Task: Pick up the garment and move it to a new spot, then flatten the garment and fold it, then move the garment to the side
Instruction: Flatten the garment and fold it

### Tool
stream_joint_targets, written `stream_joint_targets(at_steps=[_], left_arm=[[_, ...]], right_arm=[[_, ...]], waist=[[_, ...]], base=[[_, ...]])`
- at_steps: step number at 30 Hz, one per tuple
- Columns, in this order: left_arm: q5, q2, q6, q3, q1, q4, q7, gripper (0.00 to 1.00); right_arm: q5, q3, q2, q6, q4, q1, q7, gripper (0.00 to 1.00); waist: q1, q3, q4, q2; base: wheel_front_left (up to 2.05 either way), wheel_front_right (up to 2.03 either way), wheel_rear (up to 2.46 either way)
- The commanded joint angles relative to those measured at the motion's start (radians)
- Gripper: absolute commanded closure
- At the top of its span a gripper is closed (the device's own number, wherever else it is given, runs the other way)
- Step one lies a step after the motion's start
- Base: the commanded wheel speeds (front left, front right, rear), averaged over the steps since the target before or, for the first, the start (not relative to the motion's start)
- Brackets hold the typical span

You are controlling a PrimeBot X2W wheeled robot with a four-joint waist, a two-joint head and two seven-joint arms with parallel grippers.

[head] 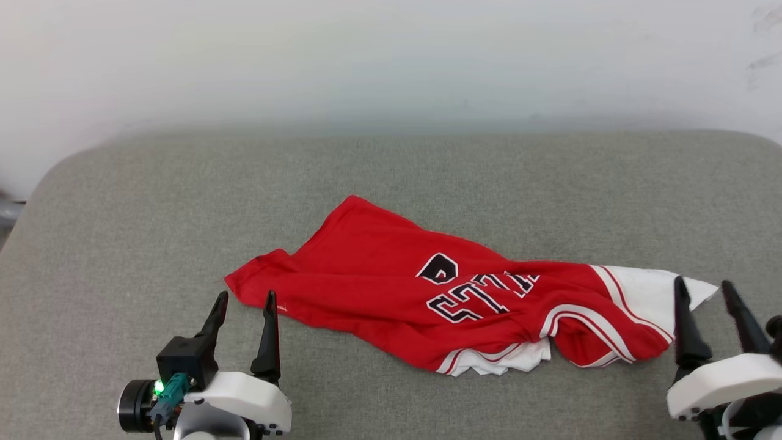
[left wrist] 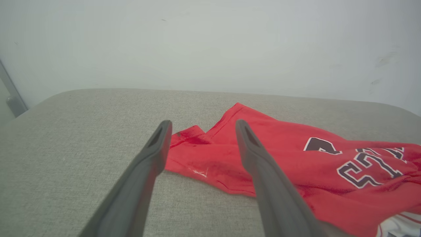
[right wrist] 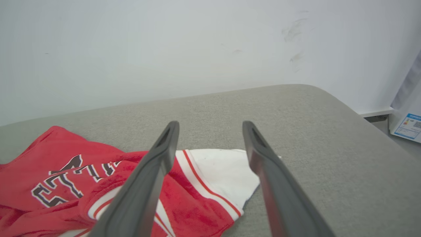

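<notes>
As garment (head: 379, 275) lies crumpled between left gripper (head: 246, 294) and right gripper (head: 702, 282), both gape empty. Likely flattening next: pinch ends, spread.

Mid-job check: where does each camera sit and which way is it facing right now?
Head view: on the head, looking forward and down at the jersey on the grey cushion; left claw lower left, right claw lower right, both open.
Left wrist view: on the left wrist, looking along that claw at the jersey's red end, wall beyond.
Right wrist view: on the right wrist, looking along that claw at the jersey's white end.
Shared: both wrist views catch the black lettering.
</notes>
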Motion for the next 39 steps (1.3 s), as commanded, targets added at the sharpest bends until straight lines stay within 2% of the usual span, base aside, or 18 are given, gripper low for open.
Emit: stream_joint_targets(at_steps=[1, 8, 12, 19, 29, 34, 39], left_arm=[[-0.005, 0.004, 0.007, -0.001, 0.017, -0.004, 0.005, 0.0], [-0.006, 0.013, 0.017, -0.008, 0.034, -0.019, 0.046, 0.0], [-0.008, 0.023, -0.004, -0.034, 0.01, -0.036, 0.095, 0.0], [-0.011, 0.022, -0.093, -0.158, -0.059, -0.065, 0.299, 0.0], [0.004, 0.022, -0.235, -0.36, -0.156, -0.07, 0.564, 0.0], [0.019, 0.044, -0.267, -0.423, -0.237, -0.033, 0.628, 0.0], [0.011, 0.074, -0.281, -0.477, -0.329, 0.04, 0.693, 0.0]], right_arm=[[0.007, 0.026, 0.008, -0.001, -0.03, 0.027, 0.009, 0.0], [-0.002, 0.134, 0.015, -0.001, -0.154, 0.108, 0.04, 0.0], [-0.019, 0.171, 0.019, -0.001, -0.244, 0.147, 0.069, 0.0], [-0.031, 0.185, 0.028, -0.001, -0.351, 0.198, 0.121, 0.0], [-0.023, 0.2, 0.04, -0.001, -0.381, 0.17, 0.114, 0.0], [-0.013, 0.205, 0.041, -0.001, -0.372, 0.131, 0.092, 0.0], [0.008, 0.214, 0.042, -0.001, -0.353, 0.091, 0.062, 0.0]], waist=[[0.0002, -0.026, -0.004, -0.0001], [0.0002, -0.056, -0.015, -0.0001], [0.0002, -0.06, -0.024, -0.0001], [0.0002, -0.047, -0.06, -0.0001], [0.0002, 0.042, -0.126, -0.0001], [0.0002, 0.122, -0.145, -0.0001], [0.0002, 0.188, -0.167, -0.0001]], base=[[0.0, 0.0, 0.0], [0.0, 0.0, 0.0], [0.0, 0.0, 0.0], [0.0, 0.0, 0.0], [0.0, 0.0, 0.0], [0.0, 0.0, 0.0], [0.0, 0.0, 0.0]])
